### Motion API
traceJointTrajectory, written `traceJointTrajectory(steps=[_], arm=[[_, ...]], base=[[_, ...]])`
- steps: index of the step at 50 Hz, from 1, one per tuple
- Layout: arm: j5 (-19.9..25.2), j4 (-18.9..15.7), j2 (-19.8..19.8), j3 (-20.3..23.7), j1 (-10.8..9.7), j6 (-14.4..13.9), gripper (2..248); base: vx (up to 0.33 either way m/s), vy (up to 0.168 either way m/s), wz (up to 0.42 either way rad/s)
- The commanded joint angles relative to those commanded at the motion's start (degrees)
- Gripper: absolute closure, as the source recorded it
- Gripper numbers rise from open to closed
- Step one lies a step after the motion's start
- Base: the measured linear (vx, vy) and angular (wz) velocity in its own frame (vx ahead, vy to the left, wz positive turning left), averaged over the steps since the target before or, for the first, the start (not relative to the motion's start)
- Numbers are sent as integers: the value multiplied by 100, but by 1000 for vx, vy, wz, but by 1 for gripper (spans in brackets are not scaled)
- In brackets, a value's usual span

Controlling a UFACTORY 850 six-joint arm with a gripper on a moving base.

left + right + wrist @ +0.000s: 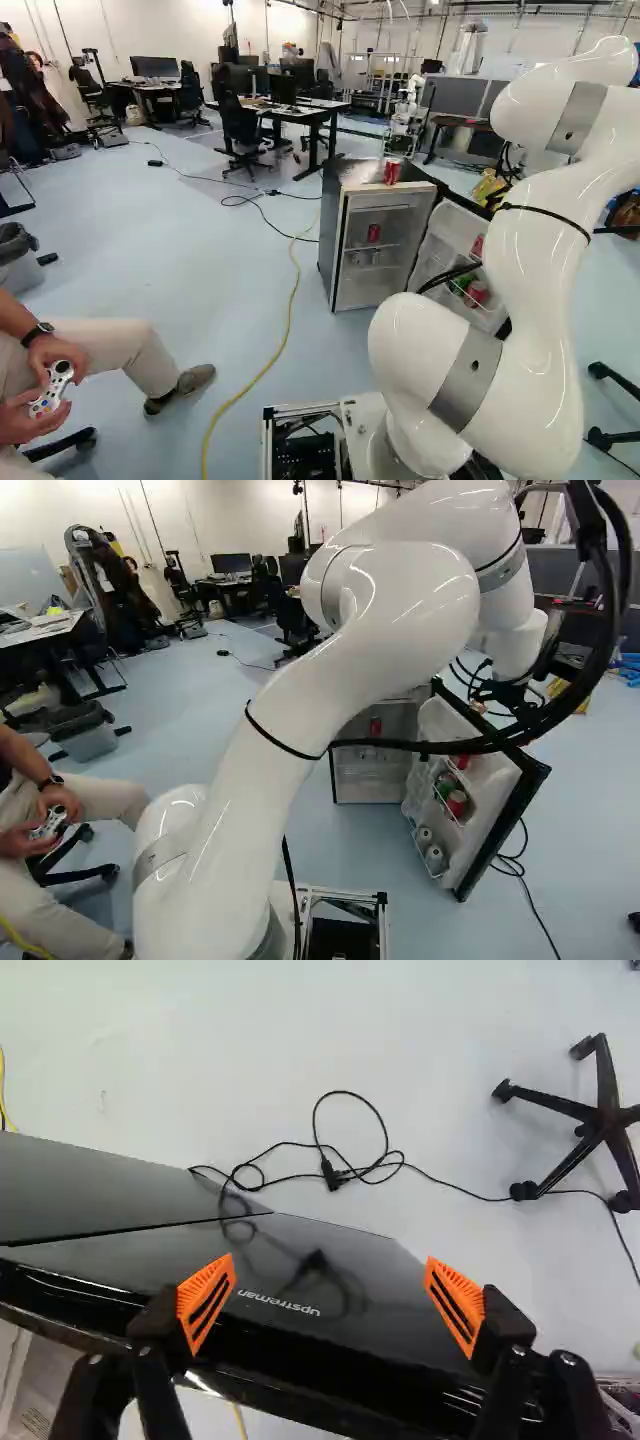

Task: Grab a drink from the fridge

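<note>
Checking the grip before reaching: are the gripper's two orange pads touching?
Apart: the wrist view shows one pad and the other pad with the dark fridge visible between.

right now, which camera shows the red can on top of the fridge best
The left base view: the red can stands there in plain sight on the fridge. In the right base view the arm hides the fridge's top, can included; the wrist view does not show it.

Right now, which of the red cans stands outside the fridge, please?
The can on top of the fridge; one other is on its shelf, the rest in its door.
</note>
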Motion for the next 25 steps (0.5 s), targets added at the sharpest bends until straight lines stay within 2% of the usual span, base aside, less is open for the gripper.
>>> traceJointTrajectory(steps=[11, 25], arm=[[-128, 30, -165, -255, -2, 0, 3], [-187, 32, -108, -166, -19, 0, 3]], base=[[0, 0, 0], [0, 0, 0]])
